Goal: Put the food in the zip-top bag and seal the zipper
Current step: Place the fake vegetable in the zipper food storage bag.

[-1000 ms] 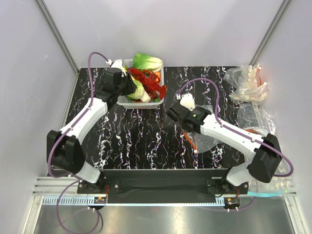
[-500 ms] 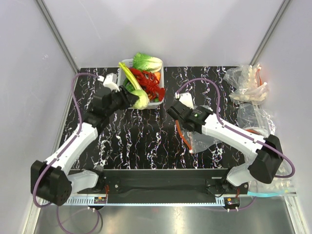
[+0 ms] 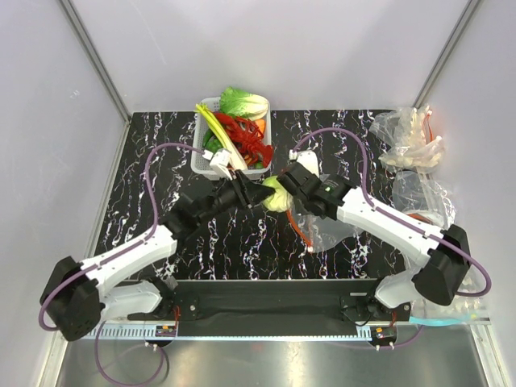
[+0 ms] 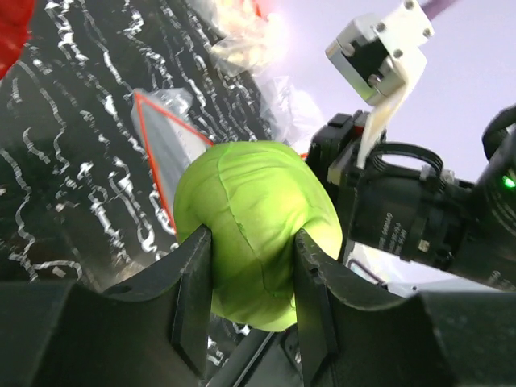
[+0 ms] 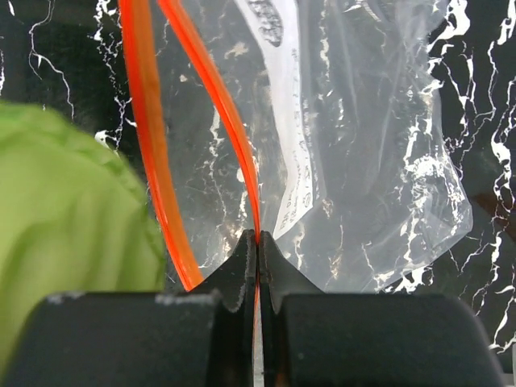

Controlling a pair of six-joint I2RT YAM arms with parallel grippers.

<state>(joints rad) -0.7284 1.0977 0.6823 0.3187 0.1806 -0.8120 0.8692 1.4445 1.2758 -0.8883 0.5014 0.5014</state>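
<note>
Carrying the cabbage (image 3: 278,194) above the worktop (image 3: 226,238), the left pincer (image 3: 260,196) has travelled from the white basket (image 3: 199,143) at the far side to the middle. It now holds the cabbage clamped between both fingers, right at the mouth of the zip-top bag (image 3: 339,230). The right pincer (image 5: 256,242) is closed tight on one lip of the red-orange zipper (image 5: 143,121) and lifts it, so the mouth stands open just beside the cabbage. I judge that the first food is about to go in; the lobster (image 3: 246,139) lies in the basket, not yet taken.
</note>
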